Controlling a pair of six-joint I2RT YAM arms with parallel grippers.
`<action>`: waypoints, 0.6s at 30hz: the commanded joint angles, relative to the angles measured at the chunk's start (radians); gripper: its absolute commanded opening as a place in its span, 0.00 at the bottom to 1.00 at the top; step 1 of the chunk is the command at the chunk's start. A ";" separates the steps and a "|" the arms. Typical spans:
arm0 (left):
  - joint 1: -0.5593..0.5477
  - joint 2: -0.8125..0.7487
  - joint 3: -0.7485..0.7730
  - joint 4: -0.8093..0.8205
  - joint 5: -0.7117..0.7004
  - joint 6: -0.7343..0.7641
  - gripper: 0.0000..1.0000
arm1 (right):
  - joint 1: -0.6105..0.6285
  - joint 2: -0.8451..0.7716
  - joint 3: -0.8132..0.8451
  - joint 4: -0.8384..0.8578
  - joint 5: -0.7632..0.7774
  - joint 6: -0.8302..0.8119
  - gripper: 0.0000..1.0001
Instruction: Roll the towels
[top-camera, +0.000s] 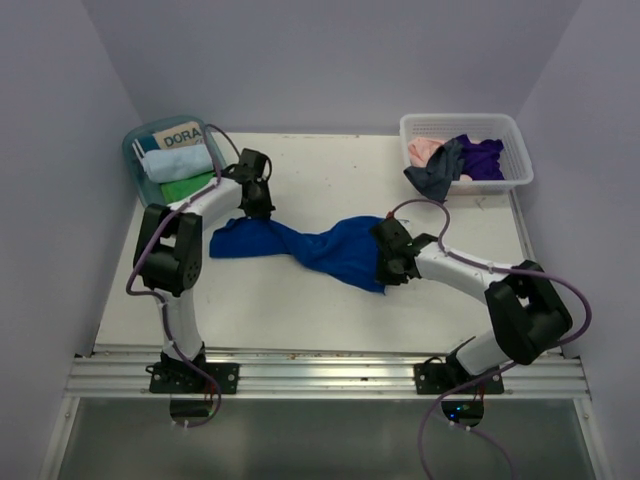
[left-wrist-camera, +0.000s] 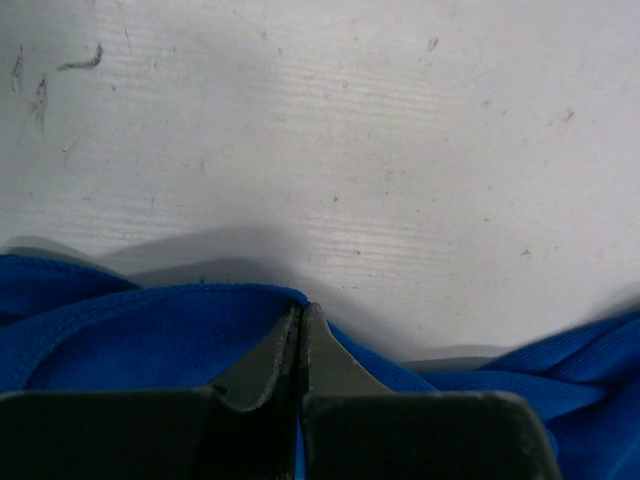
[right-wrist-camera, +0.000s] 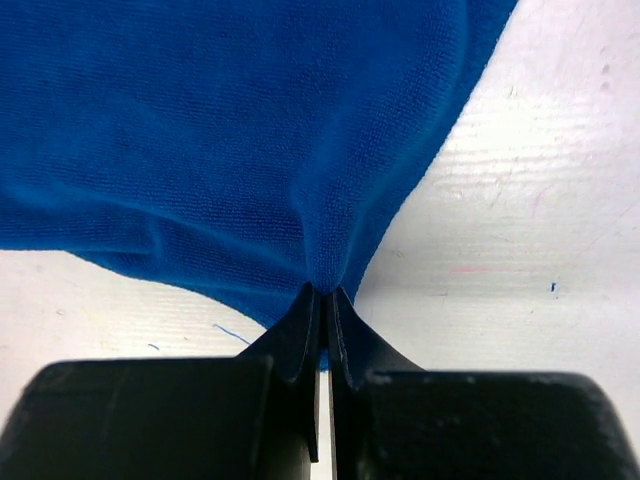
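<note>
A royal blue towel (top-camera: 300, 245) is stretched across the middle of the white table, twisted between both arms. My left gripper (top-camera: 256, 205) is shut on its upper left edge; in the left wrist view the jaws (left-wrist-camera: 301, 312) pinch a blue fold (left-wrist-camera: 130, 335). My right gripper (top-camera: 385, 262) is shut on the towel's right edge; in the right wrist view the jaws (right-wrist-camera: 322, 292) pinch the blue cloth (right-wrist-camera: 220, 130), which spreads away above them. No white tag shows.
A clear bin (top-camera: 140, 150) at the back left holds a light blue rolled towel (top-camera: 176, 163), a green one (top-camera: 186, 187) and a card reading DORA. A white basket (top-camera: 515, 150) at the back right holds pink, grey (top-camera: 436, 172) and purple (top-camera: 483, 157) towels.
</note>
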 joint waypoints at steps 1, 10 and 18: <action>0.007 -0.065 0.076 -0.013 -0.026 0.021 0.00 | -0.004 -0.038 0.059 -0.030 0.071 -0.008 0.00; 0.007 -0.191 0.209 -0.091 -0.029 0.068 0.00 | -0.100 -0.128 0.189 -0.103 0.147 -0.079 0.00; -0.050 -0.484 -0.011 -0.130 -0.005 0.021 0.00 | -0.215 -0.334 0.136 -0.200 0.287 -0.135 0.00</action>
